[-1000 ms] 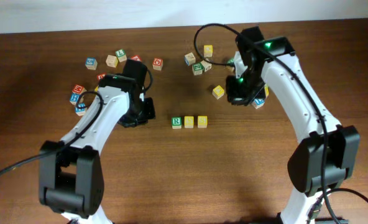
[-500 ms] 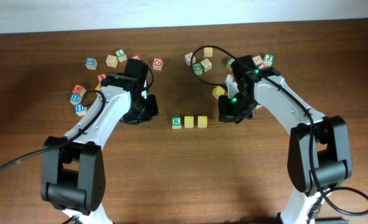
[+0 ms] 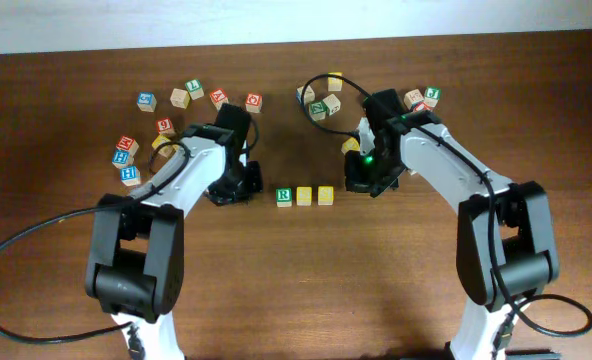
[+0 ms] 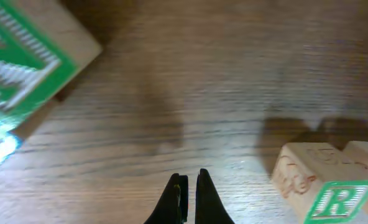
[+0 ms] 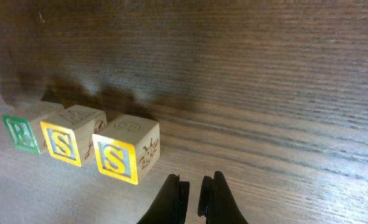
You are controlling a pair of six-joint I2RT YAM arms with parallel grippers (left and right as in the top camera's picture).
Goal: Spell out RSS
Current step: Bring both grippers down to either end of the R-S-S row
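Note:
The three cubes stand in a row at the table's middle: the green R cube (image 3: 284, 196), then two yellow S cubes (image 3: 304, 195) (image 3: 325, 195). My left gripper (image 3: 232, 186) is low over the wood just left of the row, shut and empty (image 4: 187, 186); the R cube (image 4: 333, 196) shows at its lower right. My right gripper (image 3: 362, 180) is just right of the row, shut and empty (image 5: 194, 190). The right wrist view shows R (image 5: 21, 132), S (image 5: 66, 140), S (image 5: 125, 154) side by side.
Several loose letter cubes lie at the back left (image 3: 166, 100) and back right (image 3: 321, 105), with a yellow one (image 3: 351, 146) by my right arm. A green-lettered cube (image 4: 22, 68) sits close to my left gripper.
My right arm has swung down and left to just right of the row. My left arm has shifted slightly right toward the R cube. The three cubes have not moved.

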